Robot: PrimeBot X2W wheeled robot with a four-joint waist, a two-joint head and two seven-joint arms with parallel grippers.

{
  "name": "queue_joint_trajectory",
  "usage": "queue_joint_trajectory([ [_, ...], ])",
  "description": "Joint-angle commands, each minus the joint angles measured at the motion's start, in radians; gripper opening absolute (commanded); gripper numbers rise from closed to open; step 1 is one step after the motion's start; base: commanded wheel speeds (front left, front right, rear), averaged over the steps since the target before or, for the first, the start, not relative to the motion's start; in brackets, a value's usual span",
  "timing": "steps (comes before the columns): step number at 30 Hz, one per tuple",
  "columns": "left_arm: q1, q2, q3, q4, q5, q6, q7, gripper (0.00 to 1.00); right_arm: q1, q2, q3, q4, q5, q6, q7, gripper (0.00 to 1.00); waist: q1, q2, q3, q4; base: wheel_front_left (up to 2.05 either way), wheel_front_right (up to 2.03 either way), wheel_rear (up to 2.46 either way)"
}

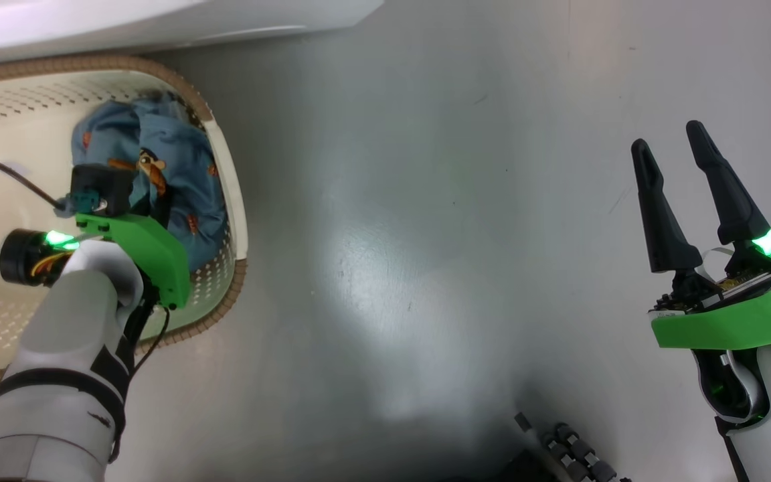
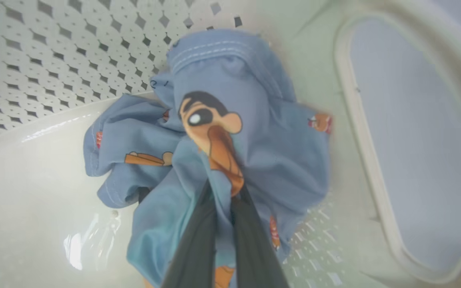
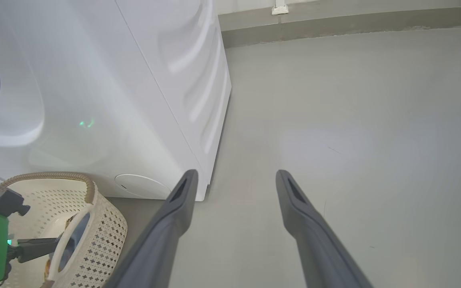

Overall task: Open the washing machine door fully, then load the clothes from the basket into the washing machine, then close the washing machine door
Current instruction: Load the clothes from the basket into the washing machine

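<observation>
Washing machine [image 3: 94, 100]: big white box on the far side of the basket, its lower front corner just beside the basket rim in right wrist view. A dark curved edge shows at its front. Can't tell if that's door or gasket, so door state unknown.

Floor [image 1: 425, 201]: grey, glossy, bare btw the two arms.

Basket [image 1: 237, 201]: cream, perforated, brown woven rim, sits on the floor next to the machine, on robot's left.

Clothes [image 2: 262, 152]: light blue w/ orange-brown cartoon print, bunched in the basket against the wall by the side handle opening.

Left tool [image 2: 224, 192]: down inside the basket, fingers clenched on a fold of the clothes, pinch right at the cartoon figure. Rest of the fabric bunches ahead of & around the tips, roughly along the finger axis.

Right tool [image 1: 666, 137]: released, fingers spread, nothing in it, well apart over bare floor.

Judgement: step = loading, garment gripped but not yet out of the basket. Left arm is the nearer one by far. The key relation is that the fabric lies straight off the tips w/ the basket wall close behind and the machine beyond the rim. So prob. lift up clear of the rim first, then swing toward the machine. Risks: loose ends drag on the rim, or the thin fold slips.
</observation>
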Motion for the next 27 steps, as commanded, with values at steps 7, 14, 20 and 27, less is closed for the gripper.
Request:
queue_joint_trajectory([
  [7, 0.047, 0.019, 0.021, -0.006, -0.055, -0.002, -0.007, 0.00, 0.045, -0.016, -0.002, -0.010, -0.004, 0.003, -0.005, 1.00, 0.0000, -0.0001, -0.078, 0.035, 0.00, 0.00, 0.00],
  [14, 0.143, 0.032, 0.090, -0.157, -0.104, 0.010, -0.008, 0.00, 0.069, -0.018, -0.006, 0.017, -0.002, 0.003, -0.005, 1.00, 0.0000, -0.0001, -0.195, 0.074, 0.00, 0.00, 0.00],
  [20, 0.252, 0.037, 0.144, -0.269, -0.110, 0.011, -0.008, 0.00, 0.112, -0.024, -0.004, 0.042, -0.008, 0.003, -0.005, 1.00, 0.0000, -0.0001, -0.312, 0.103, 0.00, 0.00, 0.00],
  [27, 0.395, 0.027, 0.218, -0.408, -0.088, 0.011, -0.008, 0.00, 0.193, -0.033, -0.016, 0.068, -0.014, 0.003, -0.005, 1.00, 0.0000, -0.0001, -0.464, 0.136, 0.00, 0.00, 0.00],
])
